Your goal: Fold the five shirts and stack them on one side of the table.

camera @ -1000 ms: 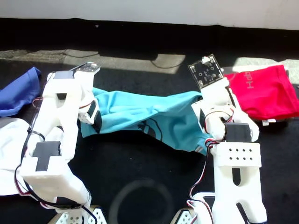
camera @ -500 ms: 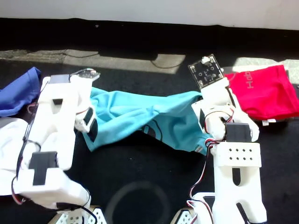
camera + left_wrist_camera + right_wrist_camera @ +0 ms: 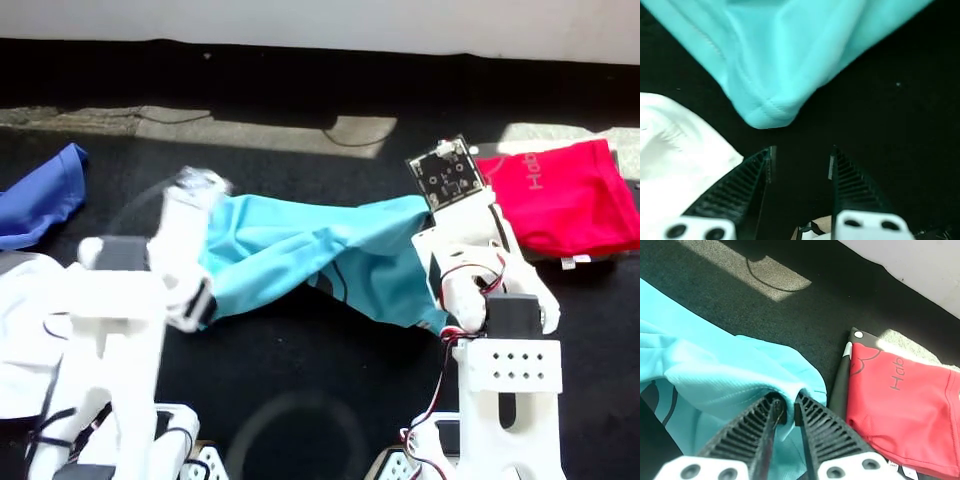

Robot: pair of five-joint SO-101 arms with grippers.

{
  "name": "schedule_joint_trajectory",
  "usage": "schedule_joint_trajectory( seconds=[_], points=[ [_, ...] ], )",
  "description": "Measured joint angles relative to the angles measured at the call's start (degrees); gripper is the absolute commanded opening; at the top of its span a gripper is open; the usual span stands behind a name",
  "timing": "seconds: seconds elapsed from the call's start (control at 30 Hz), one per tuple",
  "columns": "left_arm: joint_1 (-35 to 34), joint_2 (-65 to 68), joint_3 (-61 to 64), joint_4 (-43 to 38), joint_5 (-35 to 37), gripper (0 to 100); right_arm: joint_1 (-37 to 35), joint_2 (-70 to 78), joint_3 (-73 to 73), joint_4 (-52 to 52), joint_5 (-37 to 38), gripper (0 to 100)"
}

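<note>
Status: we see right gripper pinching teal shirt hem; left gripper spread, just off teal shirt corner, white shirt beside

My left tool hangs above the black worktop, its two ribbed black fingers spread apart with dark surface showing in the gap between them. Just beyond the fingertips, and clear of both, I see a rounded, stitched corner of the teal shirt pointing toward the tool. A white shirt lies beside one finger, its edge running behind that finger.
</note>
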Motion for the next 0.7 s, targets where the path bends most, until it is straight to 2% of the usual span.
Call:
schedule_joint_trajectory(
  seconds=[0.07,0.23,0.4,0.7],
  points=[
    [2.9,-0.6,4.4,-3.0,0.0,18,0.0,0.0,0.0,0.0,0.0,0.6],
    [3.3,-0.8,9.1,-11.6,2.0,18,0.0,0.0,0.0,0.0,0.0,0.6],
    [-0.9,-0.5,9.3,-17.9,3.3,18,0.0,0.0,0.0,0.0,0.0,0.6],
    [-2.8,19.2,6.9,-24.2,6.9,18,0.0,0.0,0.0,0.0,0.0,0.6]
  ],
)
